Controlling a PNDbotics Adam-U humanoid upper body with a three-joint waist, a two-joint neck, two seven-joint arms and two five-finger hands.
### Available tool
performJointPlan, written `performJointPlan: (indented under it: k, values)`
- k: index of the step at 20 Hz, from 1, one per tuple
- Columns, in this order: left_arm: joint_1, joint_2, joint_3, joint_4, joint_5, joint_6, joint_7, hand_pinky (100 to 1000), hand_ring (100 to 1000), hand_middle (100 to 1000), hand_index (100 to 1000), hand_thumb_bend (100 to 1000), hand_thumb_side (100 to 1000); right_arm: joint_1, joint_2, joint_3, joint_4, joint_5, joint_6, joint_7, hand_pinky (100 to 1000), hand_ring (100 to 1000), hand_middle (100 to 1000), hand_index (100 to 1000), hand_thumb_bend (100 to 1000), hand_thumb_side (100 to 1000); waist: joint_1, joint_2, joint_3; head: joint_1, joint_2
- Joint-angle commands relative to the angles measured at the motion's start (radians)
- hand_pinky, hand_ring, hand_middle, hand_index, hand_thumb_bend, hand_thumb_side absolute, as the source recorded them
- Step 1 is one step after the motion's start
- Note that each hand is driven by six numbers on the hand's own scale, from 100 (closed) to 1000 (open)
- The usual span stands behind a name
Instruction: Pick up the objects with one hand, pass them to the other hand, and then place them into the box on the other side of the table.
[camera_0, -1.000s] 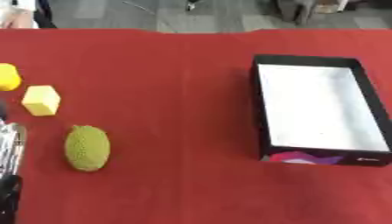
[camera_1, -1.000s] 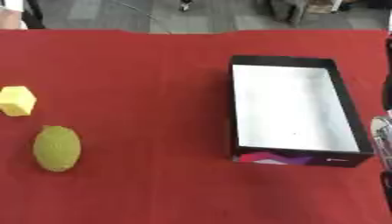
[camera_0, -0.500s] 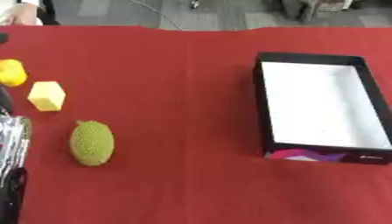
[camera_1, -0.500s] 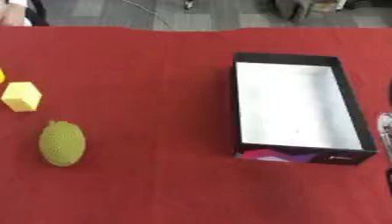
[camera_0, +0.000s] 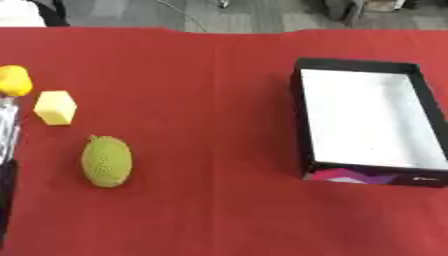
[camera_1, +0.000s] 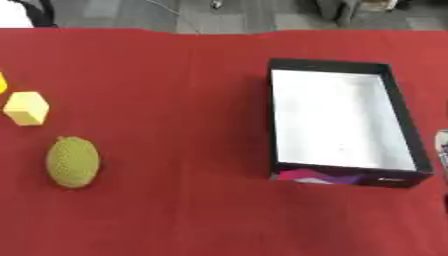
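Left eye view: we look down on a worktop (camera_0: 201, 75) covered in red cloth.
Box: the black box (camera_0: 363, 121) with a white floor sits on our right side, long side running away from us, a pink and purple patch on its near wall; we see nothing inside it.
Green fruit: a bumpy, oval green fruit (camera_0: 107, 161) lies on the cloth on our left side, well apart from the box.
Yellow block: a pale yellow block (camera_0: 55, 107) rests just beyond the fruit, apart from it.
Yellow object: a rounder yellow object (camera_0: 14, 80) sits at the left edge, beyond the block; we cannot make out what it is.
Left hand: a silver and black part (camera_0: 8, 135) shows at the left edge beside the block, touching nothing; whether its fingers are spread or curled we cannot tell.
Right hand: only a pale sliver (camera_1: 443, 152) shows at the right edge of the right eye view, near the box; its fingers we cannot tell.
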Motion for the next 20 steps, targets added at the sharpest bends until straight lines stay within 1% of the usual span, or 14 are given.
performJointPlan:
  k: [1, 3, 6, 8, 9, 11, 14, 16, 18, 19, 20]
  values:
    - [-0.100, 0.130, -0.046, 0.144, -0.043, 0.140, -0.085, 727, 750, 670, 922, 286, 655, -0.001, -0.033, -0.006, -0.021, 0.009, -0.001, 0.007, 1000, 1000, 886, 1000, 100, 579, 0.004, -0.022, 0.000, 0.015, -0.008]
    - [-0.176, 0.164, -0.079, 0.270, -0.070, 0.205, -0.170, 738, 759, 675, 931, 308, 642, 0.002, -0.033, -0.004, -0.021, 0.012, 0.001, 0.011, 1000, 1000, 886, 1000, 100, 578, 0.005, -0.022, 0.000, 0.030, -0.013]
    - [-0.274, 0.179, -0.104, 0.452, -0.145, 0.261, -0.306, 763, 777, 693, 938, 342, 626, 0.006, -0.029, -0.001, -0.021, 0.018, 0.005, 0.016, 1000, 1000, 886, 1000, 100, 576, 0.003, -0.019, 0.003, 0.046, -0.020]
    - [-0.332, 0.170, -0.104, 0.568, -0.212, 0.290, -0.400, 788, 797, 715, 941, 400, 578, 0.011, -0.026, 0.000, -0.021, 0.023, 0.007, 0.020, 1000, 1000, 887, 1000, 100, 575, 0.002, -0.016, 0.006, 0.056, -0.025]
    - [-0.356, 0.164, -0.103, 0.622, -0.251, 0.303, -0.450, 810, 816, 736, 947, 445, 557, 0.014, -0.024, 0.001, -0.021, 0.026, 0.008, 0.022, 1000, 1000, 887, 1000, 100, 574, 0.001, -0.014, 0.008, 0.060, -0.027]
    - [-0.396, 0.151, -0.094, 0.718, -0.338, 0.331, -0.557, 838, 839, 759, 953, 506, 509, 0.017, -0.021, 0.004, -0.021, 0.032, 0.010, 0.027, 1000, 1000, 887, 1000, 100, 573, 0.000, -0.009, 0.010, 0.064, -0.032]
    - [-0.435, 0.136, -0.055, 0.822, -0.474, 0.371, -0.685, 857, 856, 776, 938, 553, 453, 0.016, -0.015, 0.006, -0.021, 0.038, 0.011, 0.034, 1000, 1000, 887, 1000, 100, 574, 0.000, 0.001, 0.008, 0.075, -0.039]
    - [-0.443, 0.134, -0.029, 0.868, -0.550, 0.403, -0.741, 862, 861, 782, 933, 553, 433, 0.013, -0.011, 0.009, -0.021, 0.039, 0.012, 0.038, 1000, 1000, 887, 1000, 100, 574, 0.001, 0.009, 0.004, 0.082, -0.044]
    - [-0.442, 0.133, -0.003, 0.895, -0.612, 0.433, -0.769, 863, 858, 779, 923, 536, 428, 0.007, -0.008, 0.011, -0.021, 0.040, 0.013, 0.043, 1000, 1000, 887, 1000, 100, 573, 0.001, 0.018, -0.001, 0.089, -0.050]
    - [-0.439, 0.134, 0.008, 0.903, -0.639, 0.449, -0.770, 865, 851, 767, 915, 513, 406, 0.005, -0.007, 0.012, -0.021, 0.040, 0.013, 0.045, 1000, 1000, 887, 1000, 100, 573, 0.001, 0.022, -0.004, 0.091, -0.051]
    - [-0.436, 0.134, 0.017, 0.910, -0.664, 0.467, -0.764, 868, 853, 768, 910, 498, 404, 0.003, -0.005, 0.013, -0.021, 0.040, 0.013, 0.046, 1000, 1000, 887, 1000, 100, 573, 0.000, 0.025, -0.006, 0.094, -0.052]
